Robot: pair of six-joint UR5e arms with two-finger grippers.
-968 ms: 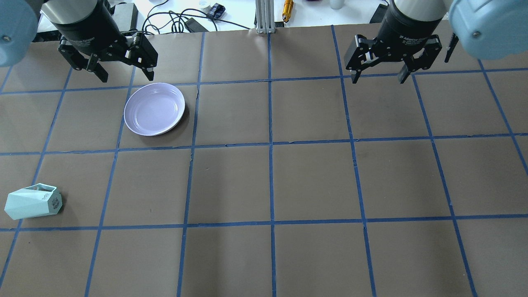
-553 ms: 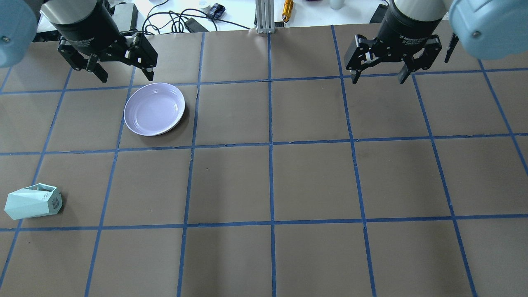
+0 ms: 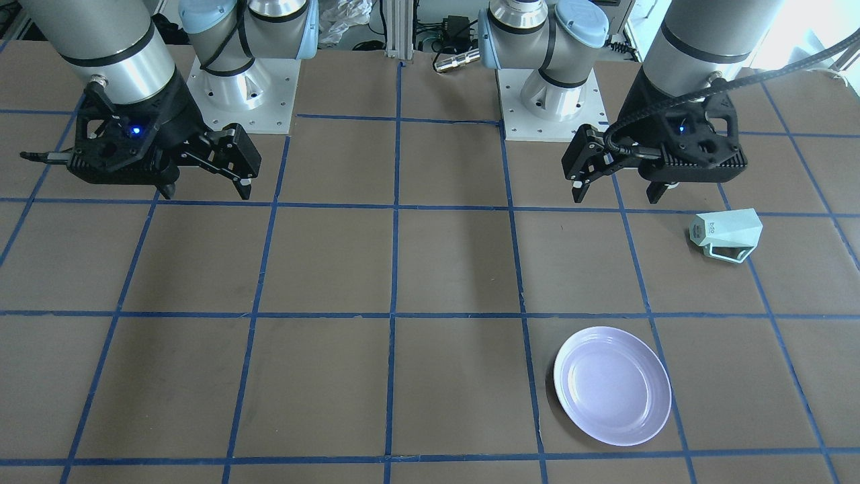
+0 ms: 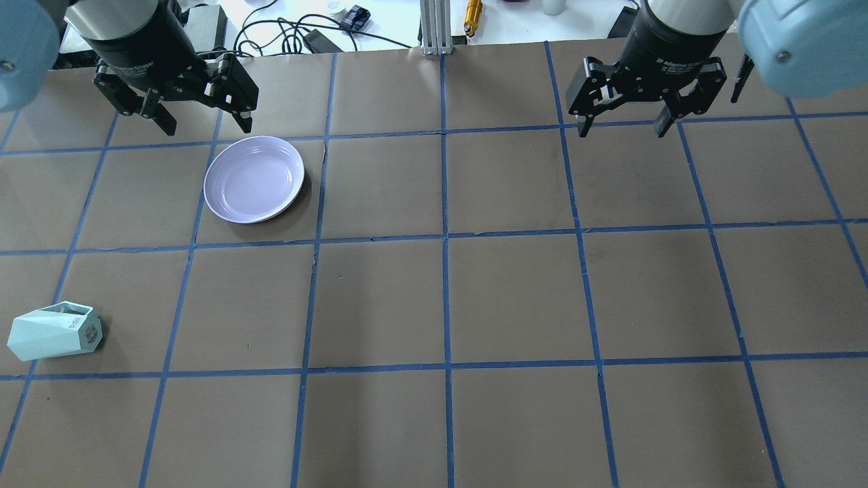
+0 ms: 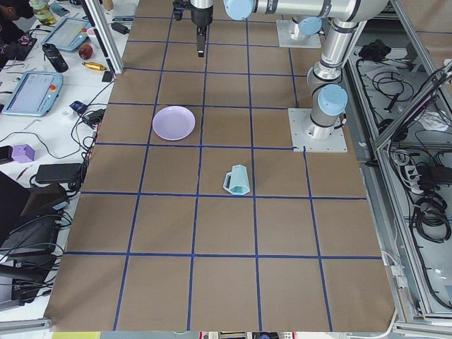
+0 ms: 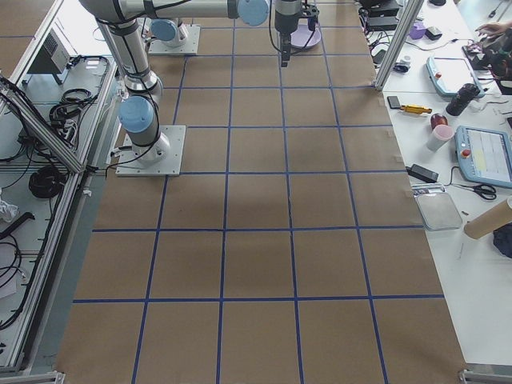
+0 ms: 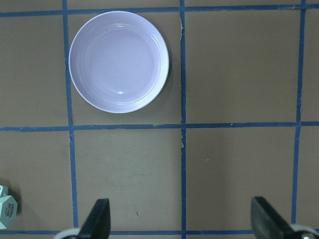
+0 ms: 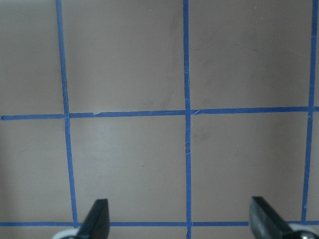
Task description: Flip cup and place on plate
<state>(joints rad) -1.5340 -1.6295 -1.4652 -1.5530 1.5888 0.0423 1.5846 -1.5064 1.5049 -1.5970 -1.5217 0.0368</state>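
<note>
At the left wrist view's corner, cup [image 7: 7, 213] mostly cut off; both arms' jaws wide apart, empty.

Left wrist view: cup [image 7: 6, 211] cut off by the left edge. Right side view: plate [image 6: 310, 38] partly hidden behind an arm [image 6: 286, 16]. Cup lettering [image 3: 711, 232]: too small to read.

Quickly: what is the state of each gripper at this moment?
Left gripper: open, holding nothing.
Right gripper: open, holding nothing.
</note>
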